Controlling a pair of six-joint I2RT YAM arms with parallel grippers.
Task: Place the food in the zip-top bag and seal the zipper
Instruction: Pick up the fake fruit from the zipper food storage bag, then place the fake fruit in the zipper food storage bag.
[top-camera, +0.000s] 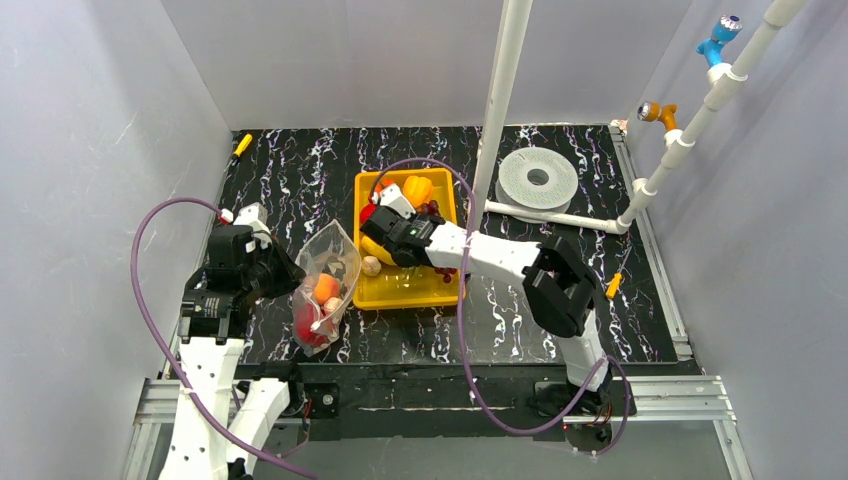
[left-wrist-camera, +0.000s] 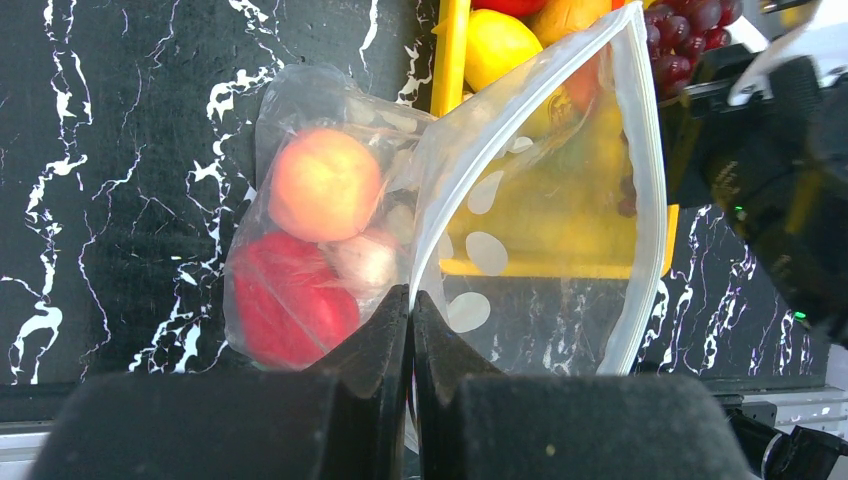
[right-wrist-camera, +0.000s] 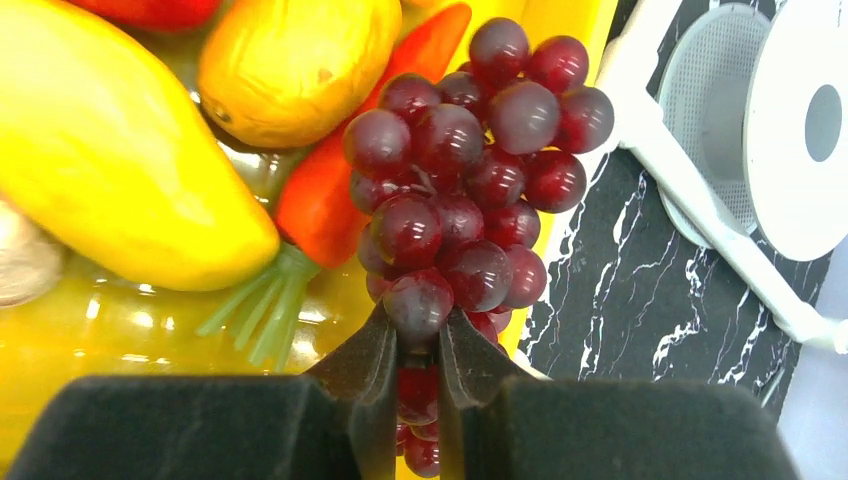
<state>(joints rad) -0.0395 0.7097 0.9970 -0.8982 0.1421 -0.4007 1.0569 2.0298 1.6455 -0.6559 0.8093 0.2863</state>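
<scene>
The zip-top bag (left-wrist-camera: 540, 200) lies left of the yellow tray (top-camera: 410, 292) with its mouth held up and open. My left gripper (left-wrist-camera: 411, 300) is shut on the bag's near edge. The zipper (left-wrist-camera: 645, 180) curves along the mouth. Inside the bag are an orange fruit (left-wrist-camera: 325, 183), a red piece (left-wrist-camera: 290, 305) and a pale one (left-wrist-camera: 365, 260). My right gripper (right-wrist-camera: 418, 325) is in the tray, its fingers pinching the lower end of the purple grapes (right-wrist-camera: 465, 170). A yellow fruit (right-wrist-camera: 120, 160), an orange one (right-wrist-camera: 295, 60) and a carrot (right-wrist-camera: 330, 190) lie beside them.
A white pipe frame (top-camera: 505, 90) stands just right of the tray, with a white disc (top-camera: 538, 178) to its right. Small yellow pieces lie at the back left (top-camera: 243, 143) and the right (top-camera: 613, 287). Purple cables (top-camera: 462, 300) loop over the table.
</scene>
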